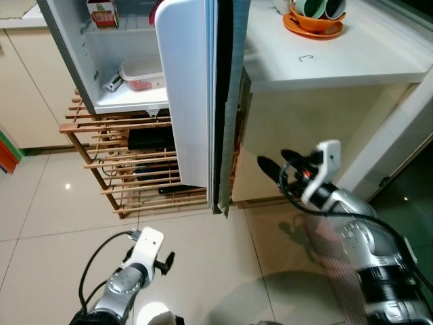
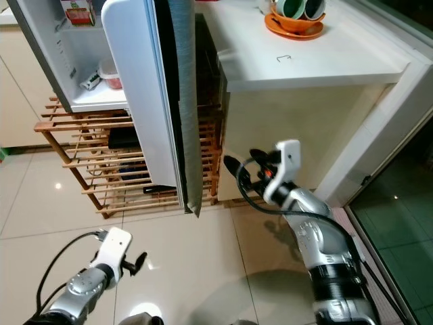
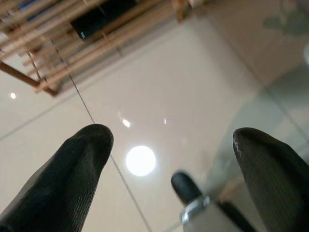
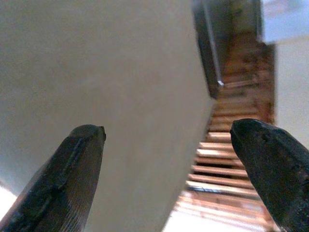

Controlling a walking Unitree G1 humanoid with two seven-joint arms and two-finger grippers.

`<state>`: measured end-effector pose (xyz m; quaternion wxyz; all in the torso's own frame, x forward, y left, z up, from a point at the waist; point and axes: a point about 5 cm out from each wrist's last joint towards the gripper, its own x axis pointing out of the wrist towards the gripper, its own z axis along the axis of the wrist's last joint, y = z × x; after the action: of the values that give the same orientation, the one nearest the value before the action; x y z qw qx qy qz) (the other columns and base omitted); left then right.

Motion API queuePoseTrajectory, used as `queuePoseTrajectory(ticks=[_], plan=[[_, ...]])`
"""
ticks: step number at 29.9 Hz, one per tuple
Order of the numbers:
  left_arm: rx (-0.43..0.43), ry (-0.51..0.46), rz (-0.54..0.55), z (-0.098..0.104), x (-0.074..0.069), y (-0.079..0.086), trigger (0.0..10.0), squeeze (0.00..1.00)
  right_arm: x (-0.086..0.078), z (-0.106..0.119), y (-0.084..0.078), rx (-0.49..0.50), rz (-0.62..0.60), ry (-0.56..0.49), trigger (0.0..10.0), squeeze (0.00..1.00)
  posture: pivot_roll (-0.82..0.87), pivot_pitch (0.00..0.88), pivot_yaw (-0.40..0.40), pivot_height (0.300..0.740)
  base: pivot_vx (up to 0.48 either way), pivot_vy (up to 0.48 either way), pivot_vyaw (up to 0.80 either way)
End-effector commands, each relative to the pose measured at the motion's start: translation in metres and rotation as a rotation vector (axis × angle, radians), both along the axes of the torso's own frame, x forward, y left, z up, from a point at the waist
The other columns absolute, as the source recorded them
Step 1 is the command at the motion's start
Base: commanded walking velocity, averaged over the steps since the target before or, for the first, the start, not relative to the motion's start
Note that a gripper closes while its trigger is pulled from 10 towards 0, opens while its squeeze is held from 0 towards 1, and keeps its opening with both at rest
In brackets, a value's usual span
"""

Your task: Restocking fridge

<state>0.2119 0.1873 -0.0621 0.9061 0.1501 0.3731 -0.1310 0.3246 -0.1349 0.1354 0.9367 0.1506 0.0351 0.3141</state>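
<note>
Fridge (image 1: 122,74) stands on a wooden rack (image 1: 128,169), door (image 1: 193,95) swung open toward the robot. Right gripper (image 1: 270,169) is raised near the door's lower edge, fingers apart, empty. Left gripper (image 3: 174,159) hangs low over the floor (image 1: 203,264), fingers apart. A container (image 1: 141,73) sits on the fridge shelf.

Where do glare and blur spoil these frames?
Left eye view: small ceiling-light reflections on the floor tiles, otherwise sharp. Left wrist view: a bright round glare spot on the floor beyond the open left claw, whose fingers are soft. Right wrist view: the wooden rack is out of focus.
</note>
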Motion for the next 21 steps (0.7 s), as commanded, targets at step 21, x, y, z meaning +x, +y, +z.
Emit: queuePoseTrajectory(ticks=[21], plan=[[0.045,0.016,0.024,-0.003,-0.001,0.001,10.0,0.00,-0.007,0.070,0.169,0.228,0.506,-0.161,10.0,0.00,-0.10,0.065,-0.095,0.740,0.000,0.000,0.00]])
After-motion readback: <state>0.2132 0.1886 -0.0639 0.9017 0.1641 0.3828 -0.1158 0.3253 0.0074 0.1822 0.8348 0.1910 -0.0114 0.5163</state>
